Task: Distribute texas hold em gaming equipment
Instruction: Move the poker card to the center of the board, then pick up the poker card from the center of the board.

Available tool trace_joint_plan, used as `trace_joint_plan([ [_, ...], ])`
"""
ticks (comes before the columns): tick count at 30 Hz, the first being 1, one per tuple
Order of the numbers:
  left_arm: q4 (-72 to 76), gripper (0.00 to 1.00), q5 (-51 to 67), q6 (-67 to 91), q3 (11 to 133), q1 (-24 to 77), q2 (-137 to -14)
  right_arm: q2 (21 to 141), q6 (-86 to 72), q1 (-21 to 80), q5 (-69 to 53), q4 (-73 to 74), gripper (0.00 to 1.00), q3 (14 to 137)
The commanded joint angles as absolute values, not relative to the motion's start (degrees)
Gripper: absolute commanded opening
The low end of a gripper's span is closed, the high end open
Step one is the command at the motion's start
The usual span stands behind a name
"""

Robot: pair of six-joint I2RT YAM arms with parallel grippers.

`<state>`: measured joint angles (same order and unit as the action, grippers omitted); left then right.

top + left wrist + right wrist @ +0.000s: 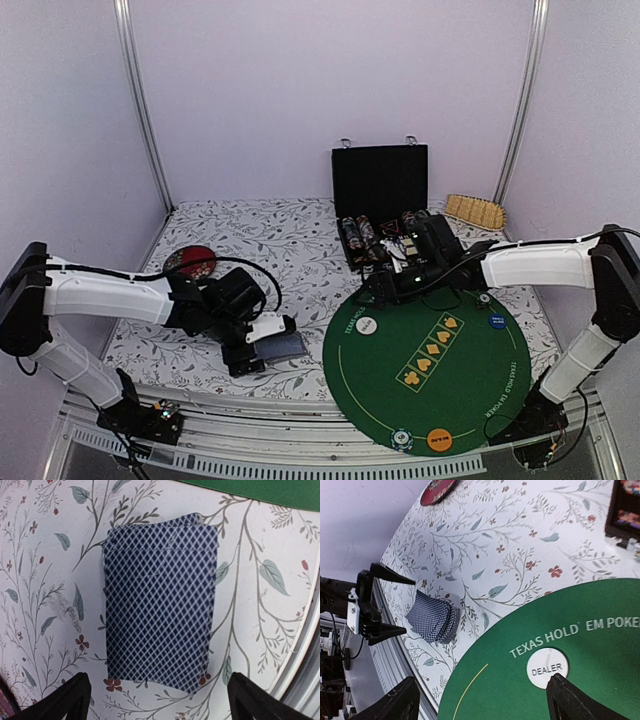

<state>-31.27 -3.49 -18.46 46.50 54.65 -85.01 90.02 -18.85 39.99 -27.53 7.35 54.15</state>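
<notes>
While your left pincer (410, 606) hangs wide open with nothing in it, the deck of playing cards (160, 605) lies face down on the floral worktop (50, 580), just ahead of its fingertips and near the green poker mat (600, 680). Your right pincer (482, 680) is spread wide too, empty, over the mat, with the white DEALER disc (547, 668) next to one finger.
</notes>
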Motion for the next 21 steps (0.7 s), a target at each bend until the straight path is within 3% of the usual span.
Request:
trace_joint_plan([
  [1, -21.2, 0.97, -2.7, -20.8, 40.4, 52.8, -81.0, 95.6, -23.8, 43.6, -29.7, 4.6, 0.87, 58.1],
  [7, -17.4, 0.95, -1.7, -21.8, 39.0, 52.8, -82.6, 104.2, -28.0, 47.0, -33.9, 2.4, 0.72, 62.7],
  [12, -14.7, 0.93, -0.8, -21.5, 39.4, 52.5, -85.1, 110.1, -31.7, 48.3, -36.6, -2.9, 0.7, 64.3],
  [21, -14.3, 0.78, 2.9, -20.9, 40.4, 51.8, -88.5, 116.6, -32.0, 48.5, -37.7, -1.1, 0.69, 68.9],
])
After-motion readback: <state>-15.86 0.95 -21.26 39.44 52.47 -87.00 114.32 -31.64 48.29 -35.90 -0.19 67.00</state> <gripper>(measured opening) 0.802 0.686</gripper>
